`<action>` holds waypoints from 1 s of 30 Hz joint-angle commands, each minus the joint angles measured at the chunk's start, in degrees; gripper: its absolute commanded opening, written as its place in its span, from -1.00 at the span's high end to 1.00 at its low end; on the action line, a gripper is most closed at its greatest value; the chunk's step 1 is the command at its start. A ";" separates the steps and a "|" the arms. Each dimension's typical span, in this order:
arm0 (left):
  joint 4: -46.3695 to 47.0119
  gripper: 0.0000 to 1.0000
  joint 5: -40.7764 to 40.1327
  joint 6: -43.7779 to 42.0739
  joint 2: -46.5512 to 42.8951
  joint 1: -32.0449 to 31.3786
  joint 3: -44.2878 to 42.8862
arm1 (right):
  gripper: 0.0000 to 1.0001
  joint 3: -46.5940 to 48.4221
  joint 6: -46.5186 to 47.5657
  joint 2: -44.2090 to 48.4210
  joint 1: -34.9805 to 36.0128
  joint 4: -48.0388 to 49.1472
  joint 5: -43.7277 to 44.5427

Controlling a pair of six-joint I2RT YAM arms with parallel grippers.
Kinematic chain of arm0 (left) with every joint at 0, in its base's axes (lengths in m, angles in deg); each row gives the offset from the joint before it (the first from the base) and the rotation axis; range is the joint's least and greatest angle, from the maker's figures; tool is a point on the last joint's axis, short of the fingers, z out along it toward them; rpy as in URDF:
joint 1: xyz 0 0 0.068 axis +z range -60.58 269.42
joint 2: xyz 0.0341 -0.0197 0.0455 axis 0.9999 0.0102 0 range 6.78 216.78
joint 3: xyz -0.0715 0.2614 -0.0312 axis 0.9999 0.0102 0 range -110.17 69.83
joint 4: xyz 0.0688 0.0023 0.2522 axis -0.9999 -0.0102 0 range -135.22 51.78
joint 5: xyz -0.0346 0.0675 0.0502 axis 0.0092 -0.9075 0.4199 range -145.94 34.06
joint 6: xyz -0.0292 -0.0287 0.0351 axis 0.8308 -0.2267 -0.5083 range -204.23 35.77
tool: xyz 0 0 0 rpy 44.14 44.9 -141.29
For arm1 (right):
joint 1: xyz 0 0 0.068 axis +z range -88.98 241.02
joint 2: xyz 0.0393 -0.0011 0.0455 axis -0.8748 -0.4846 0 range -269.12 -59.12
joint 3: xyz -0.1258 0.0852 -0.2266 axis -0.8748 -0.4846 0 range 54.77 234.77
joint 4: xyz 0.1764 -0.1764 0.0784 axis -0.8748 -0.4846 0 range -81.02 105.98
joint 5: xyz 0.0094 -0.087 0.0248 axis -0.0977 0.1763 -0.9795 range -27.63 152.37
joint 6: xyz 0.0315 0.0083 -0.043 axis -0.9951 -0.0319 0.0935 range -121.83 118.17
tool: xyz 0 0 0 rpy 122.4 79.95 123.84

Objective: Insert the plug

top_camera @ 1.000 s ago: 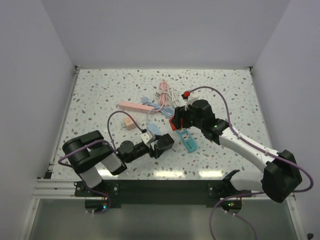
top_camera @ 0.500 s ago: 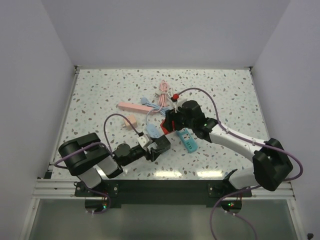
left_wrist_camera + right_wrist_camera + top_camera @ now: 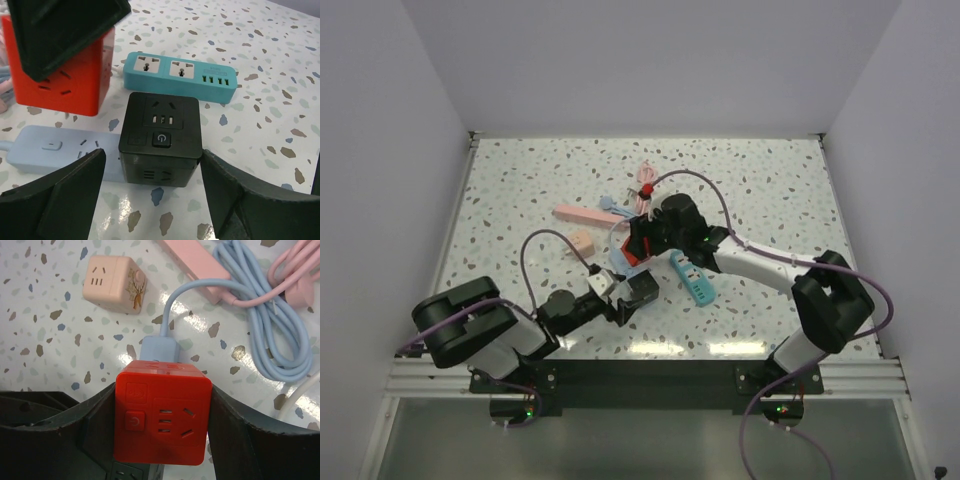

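Mid-insertion, I'd say: the right gripper (image 3: 162, 416) pinches the red cube (image 3: 161, 405), the blue thing (image 3: 158, 348) at its 12 o'clock is the cord end of the flat power strip, and the left gripper (image 3: 152, 186) stands spread.

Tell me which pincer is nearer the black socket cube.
Left. The left pincer straddles the black socket cube without touching; the right pincer, beyond it, clamps the red cube.

Before my camera: socket cube (image 3: 162, 420) was red | second cube (image 3: 161, 137) black | power strip (image 3: 180, 75) teal | flat strip (image 3: 55, 150) pale blue | small cube (image 3: 114, 284) pink, deer-printed | tabletop (image 3: 260, 45) white, speckled.
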 commanded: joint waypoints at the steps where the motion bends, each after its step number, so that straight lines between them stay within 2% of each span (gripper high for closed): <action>1: 10.08 -0.65 -4.21 -1.18 -3.98 0.15 1.51 | 1.00 3.06 0.24 -1.15 0.69 4.54 -2.05; 3: 9.90 -0.79 -5.01 -1.18 -5.82 0.15 2.03 | 1.00 3.50 0.23 -1.50 1.22 4.81 -2.05; 5: 9.63 -0.82 -6.24 -1.09 -7.32 0.15 2.74 | 1.00 3.85 0.23 -2.20 1.57 4.72 -1.61; 9: 8.67 -0.93 -11.94 1.19 -16.08 0.15 5.10 | 1.00 4.73 0.41 -3.52 1.84 4.64 -0.73; 12: 1.57 -0.99 -22.02 4.17 -24.18 0.15 5.12 | 1.00 5.52 0.67 -4.66 1.75 4.46 0.23; 13: -3.59 -1.00 -23.45 4.53 -26.12 0.15 4.50 | 1.00 5.61 0.85 -5.01 1.84 4.46 0.32; 18: -14.78 -1.00 -30.92 6.37 -36.94 0.33 3.97 | 1.00 8.50 2.25 -7.73 1.84 2.71 1.47; 24: -32.79 -1.00 -32.79 11.20 -42.57 1.47 -0.77 | 1.00 12.55 5.24 -8.80 1.84 -3.69 0.06; 30: -39.05 -1.00 -27.95 13.23 -45.82 4.81 -2.45 | 1.00 17.21 7.44 -8.53 1.84 -13.99 -0.38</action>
